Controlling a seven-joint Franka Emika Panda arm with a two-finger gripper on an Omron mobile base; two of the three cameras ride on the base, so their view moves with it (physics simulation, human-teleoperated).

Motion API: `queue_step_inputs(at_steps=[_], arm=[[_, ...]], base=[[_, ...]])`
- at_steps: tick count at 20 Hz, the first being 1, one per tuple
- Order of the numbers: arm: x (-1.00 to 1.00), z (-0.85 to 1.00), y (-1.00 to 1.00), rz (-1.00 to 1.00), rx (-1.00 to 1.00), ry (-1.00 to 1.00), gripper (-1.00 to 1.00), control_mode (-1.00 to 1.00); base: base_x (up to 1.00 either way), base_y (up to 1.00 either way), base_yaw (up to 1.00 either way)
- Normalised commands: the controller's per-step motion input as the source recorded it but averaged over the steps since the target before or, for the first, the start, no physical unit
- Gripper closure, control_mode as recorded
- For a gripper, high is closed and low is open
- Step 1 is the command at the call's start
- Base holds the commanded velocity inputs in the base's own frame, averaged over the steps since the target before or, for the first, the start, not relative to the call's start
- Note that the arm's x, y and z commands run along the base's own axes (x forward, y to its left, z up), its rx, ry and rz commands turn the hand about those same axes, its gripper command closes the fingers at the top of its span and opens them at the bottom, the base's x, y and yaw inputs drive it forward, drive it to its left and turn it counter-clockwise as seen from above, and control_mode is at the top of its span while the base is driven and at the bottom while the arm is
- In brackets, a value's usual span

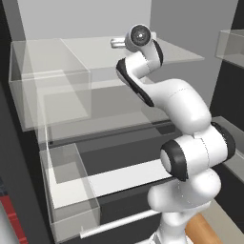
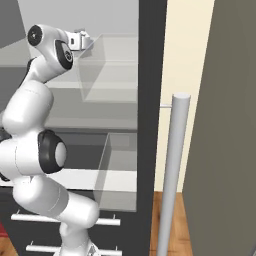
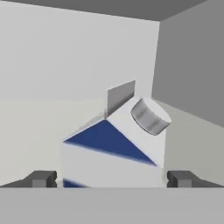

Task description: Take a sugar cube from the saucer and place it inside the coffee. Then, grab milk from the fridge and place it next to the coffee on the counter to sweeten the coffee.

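Inside the fridge (image 1: 95,57), the milk (image 3: 114,151) sits between wide-spread jaws, its base cut off below.

hidden: I can't see the bottom of the milk (image 3: 114,148), the grey band covers it | cut off: fridge (image 1: 57,86) sides run past my base pictures' edges

White and dark blue carton inside a pale grey fridge

Between the dark grey fingertips (image 3: 41,178) of the end effector (image 3: 111,179), the milk (image 3: 114,151) is white with a dark blue gable panel, a blue band low down and a silvery grey cap (image 3: 150,116). Around it the fridge (image 1: 95,57) interior is pale grey, its bins (image 1: 47,90) clear, its frame black; the handle (image 2: 172,175) is silver-grey.
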Motion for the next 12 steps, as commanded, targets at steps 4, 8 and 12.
queue_step_inputs(at_steps=[4,8,12], arm=[[0.21,0.00,-0.01,0.00,0.00,0.07,-1.00,-1.00],[0.17,0.00,-0.10,0.00,0.00,0.09,1.00,-1.00],[0.12,-0.01,-0.09,0.00,0.00,0.07,1.00,-1.00]], base=[[0.00,0.00,0.00],[0.00,0.00,0.00],[0.00,0.00,0.00]])
